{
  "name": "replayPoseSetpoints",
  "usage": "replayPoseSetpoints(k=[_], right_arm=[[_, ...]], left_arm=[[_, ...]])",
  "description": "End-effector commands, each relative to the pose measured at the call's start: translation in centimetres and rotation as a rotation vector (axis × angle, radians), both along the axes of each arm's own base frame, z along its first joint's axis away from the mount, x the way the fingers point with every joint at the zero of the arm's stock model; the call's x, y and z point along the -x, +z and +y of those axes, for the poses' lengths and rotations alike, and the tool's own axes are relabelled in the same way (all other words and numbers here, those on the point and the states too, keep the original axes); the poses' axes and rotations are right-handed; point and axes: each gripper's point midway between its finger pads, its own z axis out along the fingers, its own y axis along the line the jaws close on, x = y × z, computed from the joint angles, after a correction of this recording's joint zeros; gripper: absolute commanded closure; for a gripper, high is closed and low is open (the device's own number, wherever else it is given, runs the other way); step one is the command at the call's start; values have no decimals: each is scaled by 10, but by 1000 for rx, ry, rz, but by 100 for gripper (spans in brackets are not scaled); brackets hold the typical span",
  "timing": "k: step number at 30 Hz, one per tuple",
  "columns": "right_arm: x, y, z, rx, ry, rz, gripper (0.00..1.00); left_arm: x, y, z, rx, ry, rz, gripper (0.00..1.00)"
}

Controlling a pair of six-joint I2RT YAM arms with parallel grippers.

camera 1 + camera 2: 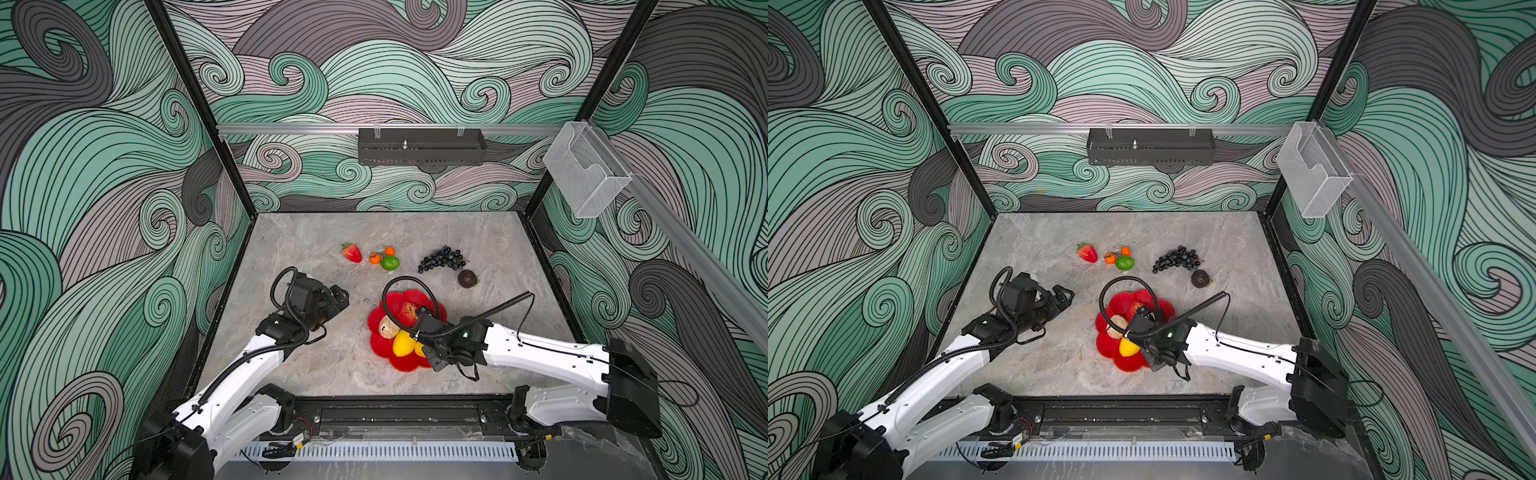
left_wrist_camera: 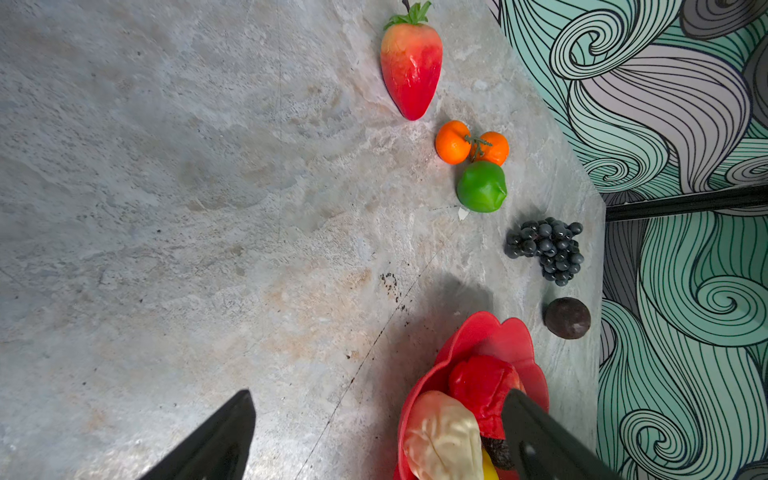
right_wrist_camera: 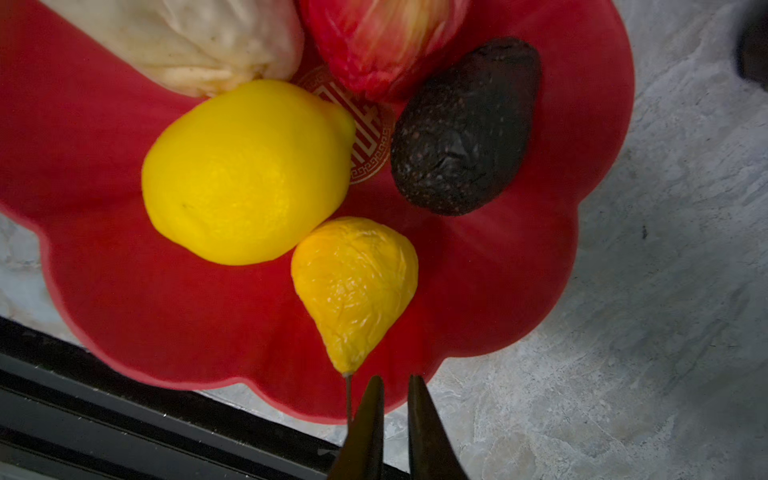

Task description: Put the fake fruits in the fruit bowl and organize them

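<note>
Top views both show the fruit bowl (image 1: 409, 362) near the front edge, lemon (image 1: 402, 344) inside, while strawberry (image 1: 352, 253), lime (image 1: 390, 262) and grapes (image 1: 441, 259) lie well behind it on the table (image 1: 291, 249). Left wrist view: the left gripper (image 2: 378, 392) hangs spread wide and empty beside the bowl. Right wrist view: the right gripper (image 3: 395, 380) is pinched almost closed on nothing beside the stem of the pear (image 3: 355, 286); arranging seems the step in hand, and the next move calls for adjusting the fruit in the bowl.
</note>
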Motion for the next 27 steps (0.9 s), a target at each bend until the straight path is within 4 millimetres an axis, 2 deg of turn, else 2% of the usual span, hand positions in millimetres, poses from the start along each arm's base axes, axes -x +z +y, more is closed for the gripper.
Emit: replayPoseSetpoints(k=[1, 4, 9, 12, 17, 27], right_arm=[[-7, 8, -2, 50, 20, -46, 87], [0, 11, 5, 3, 43, -11, 82], [17, 10, 13, -31, 117, 16, 57], [24, 4, 11, -5, 130, 32, 48], [27, -7, 5, 55, 135, 49, 45], [19, -13, -5, 163, 115, 26, 45]], left_arm=[[-2, 0, 1, 3, 3, -1, 5], [-2, 0, 2, 3, 3, 1, 5], [-2, -2, 3, 3, 6, 4, 5], [-2, -2, 3, 7, 6, 5, 5], [0, -2, 4, 5, 9, 5, 5], [2, -1, 7, 0, 11, 3, 5]])
